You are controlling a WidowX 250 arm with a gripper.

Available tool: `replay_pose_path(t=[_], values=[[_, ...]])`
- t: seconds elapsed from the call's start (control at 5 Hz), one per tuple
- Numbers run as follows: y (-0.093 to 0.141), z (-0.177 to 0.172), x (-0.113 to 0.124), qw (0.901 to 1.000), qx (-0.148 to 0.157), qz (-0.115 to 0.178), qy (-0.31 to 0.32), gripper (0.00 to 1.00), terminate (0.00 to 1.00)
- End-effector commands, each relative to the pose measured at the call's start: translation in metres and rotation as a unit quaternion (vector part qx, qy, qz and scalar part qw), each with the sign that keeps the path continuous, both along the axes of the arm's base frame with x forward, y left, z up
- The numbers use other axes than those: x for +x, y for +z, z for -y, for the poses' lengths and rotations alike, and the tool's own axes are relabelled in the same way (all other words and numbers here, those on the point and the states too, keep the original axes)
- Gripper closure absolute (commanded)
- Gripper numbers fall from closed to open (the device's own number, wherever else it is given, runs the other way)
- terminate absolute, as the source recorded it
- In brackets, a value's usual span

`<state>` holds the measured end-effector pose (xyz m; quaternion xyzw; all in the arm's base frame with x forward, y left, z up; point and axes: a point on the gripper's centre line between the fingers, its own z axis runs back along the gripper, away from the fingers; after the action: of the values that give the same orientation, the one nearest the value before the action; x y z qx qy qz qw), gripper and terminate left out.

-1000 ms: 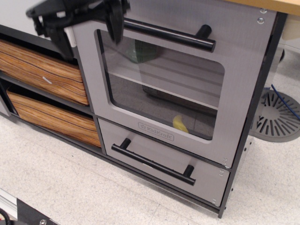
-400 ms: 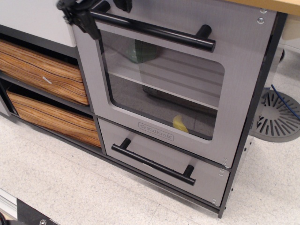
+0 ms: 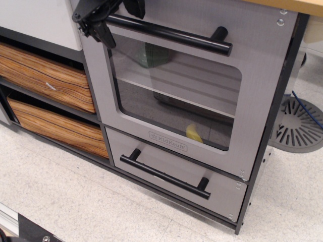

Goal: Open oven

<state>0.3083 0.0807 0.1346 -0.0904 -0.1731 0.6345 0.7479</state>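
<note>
The grey oven has its large door shut, with a clear rounded window and a "KidKraft" logo below it. Its long black bar handle runs across the top of the door. My black gripper is at the top left, at the left end of the handle. One finger hangs below the bar and the other is above it, so the bar runs between them with space left. Much of the gripper is cut off by the frame's top edge.
A smaller grey drawer with a black handle sits under the oven. Two wood-grain drawers are to the left. A yellow object and a green one lie inside the oven. A grey slotted round base stands on the floor at right.
The gripper has moved right and in toward the door, from left of the oven to straddling the handle's left end. The door has not moved.
</note>
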Motion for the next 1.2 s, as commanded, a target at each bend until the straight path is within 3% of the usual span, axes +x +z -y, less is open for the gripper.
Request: replay_pose_path(t=[0.0,0.6,1.0], values=[[-0.011,-0.009,-0.002,0.9998,0.020,-0.006,0.003,0.00,0.00],[0.007,0.000,-0.034,0.9980,0.018,0.012,-0.059,0.00,0.00],[0.036,0.014,-0.054,0.9918,0.011,0.003,-0.127,0.00,0.00]])
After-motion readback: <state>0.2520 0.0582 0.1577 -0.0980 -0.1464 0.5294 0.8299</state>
